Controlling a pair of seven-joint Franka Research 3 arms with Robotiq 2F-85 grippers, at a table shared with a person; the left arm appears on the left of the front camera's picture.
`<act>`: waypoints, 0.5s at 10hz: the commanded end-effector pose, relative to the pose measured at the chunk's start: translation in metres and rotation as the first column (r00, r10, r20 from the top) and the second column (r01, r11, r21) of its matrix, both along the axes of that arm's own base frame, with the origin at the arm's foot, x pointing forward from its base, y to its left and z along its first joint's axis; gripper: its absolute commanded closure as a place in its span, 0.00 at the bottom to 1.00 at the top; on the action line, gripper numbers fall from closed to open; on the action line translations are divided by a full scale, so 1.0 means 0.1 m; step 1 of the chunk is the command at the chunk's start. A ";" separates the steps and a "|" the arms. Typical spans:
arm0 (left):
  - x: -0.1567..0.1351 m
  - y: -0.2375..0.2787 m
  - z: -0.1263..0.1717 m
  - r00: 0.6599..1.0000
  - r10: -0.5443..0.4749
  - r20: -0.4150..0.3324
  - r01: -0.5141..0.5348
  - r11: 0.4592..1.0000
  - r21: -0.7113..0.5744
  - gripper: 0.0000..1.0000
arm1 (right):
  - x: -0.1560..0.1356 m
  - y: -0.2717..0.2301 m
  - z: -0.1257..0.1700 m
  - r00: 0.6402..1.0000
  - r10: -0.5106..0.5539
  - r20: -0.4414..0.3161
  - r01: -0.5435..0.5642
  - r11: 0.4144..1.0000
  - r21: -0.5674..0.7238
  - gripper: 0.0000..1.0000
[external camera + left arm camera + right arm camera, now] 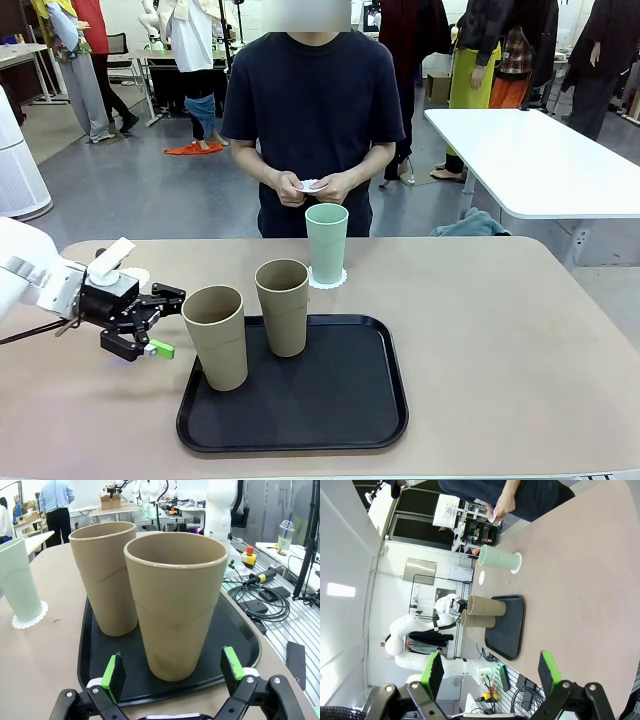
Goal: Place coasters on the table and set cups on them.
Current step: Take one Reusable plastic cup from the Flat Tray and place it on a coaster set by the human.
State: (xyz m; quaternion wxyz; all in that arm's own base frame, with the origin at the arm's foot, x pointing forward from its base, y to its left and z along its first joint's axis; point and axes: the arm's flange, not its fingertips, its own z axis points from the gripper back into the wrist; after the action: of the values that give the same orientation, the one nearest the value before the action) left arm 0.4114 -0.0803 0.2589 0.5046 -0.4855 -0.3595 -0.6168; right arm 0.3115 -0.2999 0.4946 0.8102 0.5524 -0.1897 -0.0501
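Where the beige table point(500, 330) carries the work, a black tray point(350, 405) lies at its near middle with two cups standing upright on it: the near tan cup point(217, 338) at the tray's left edge and the far tan cup point(283, 306) just beside it, apart by a narrow gap. Beyond the tray the mint cup point(326, 243) stands upright on a lacy coaster point(327, 280) on the bare table.

The left jaws, low over the table just left of the tray, stand wide open and hold nothing. In the left wrist view the near tan cup sits squarely ahead between the green pads point(113, 672), not touching either, and the far tan cup rises close behind it to one side.

A second coaster point(481, 578) lies flat on the table, well apart from the mint cup; from the front most of it is hidden behind the left arm's wrist. Across the table a person point(312, 100) holds a third coaster point(309, 185) between one hand point(290, 188) and the other point(341, 186), its edges covered by fingers. A glossy white table point(540, 160) stands farther off.

The right jaws are also wide open and empty, well away from tray and cups. Their view is rolled sideways, and the whole tray shows clearly in it.
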 end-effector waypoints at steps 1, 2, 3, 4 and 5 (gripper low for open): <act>0.00 -0.14 -0.08 0.999 0.018 0.041 -0.018 1.000 -0.004 0.00 | 0.00 0.00 -0.01 1.000 -0.001 0.004 0.001 1.000 0.008 0.00; 0.01 -0.17 -0.09 0.999 0.014 0.035 -0.014 1.000 -0.003 0.00 | 0.00 0.00 -0.01 1.000 -0.001 0.004 0.001 1.000 0.008 0.00; 0.01 -0.20 -0.10 1.000 0.008 0.027 -0.008 1.000 -0.003 0.00 | 0.00 0.00 -0.01 1.000 -0.001 0.004 0.001 1.000 0.008 0.00; 0.00 -0.22 -0.11 1.000 0.001 0.017 -0.001 1.000 -0.001 0.00 | 0.00 0.00 -0.01 1.000 -0.001 0.004 0.001 1.000 0.008 0.00; -0.01 -0.24 -0.13 1.000 -0.003 0.012 0.003 1.000 0.006 0.00 | 0.00 0.00 -0.01 1.000 -0.001 0.004 0.001 1.000 0.008 0.00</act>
State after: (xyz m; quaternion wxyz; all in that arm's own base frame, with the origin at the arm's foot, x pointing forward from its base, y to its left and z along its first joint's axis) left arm 0.4100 -0.0980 0.2523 0.5011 -0.4906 -0.3520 -0.6199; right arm 0.3115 -0.2999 0.4946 0.8102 0.5524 -0.1898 -0.0501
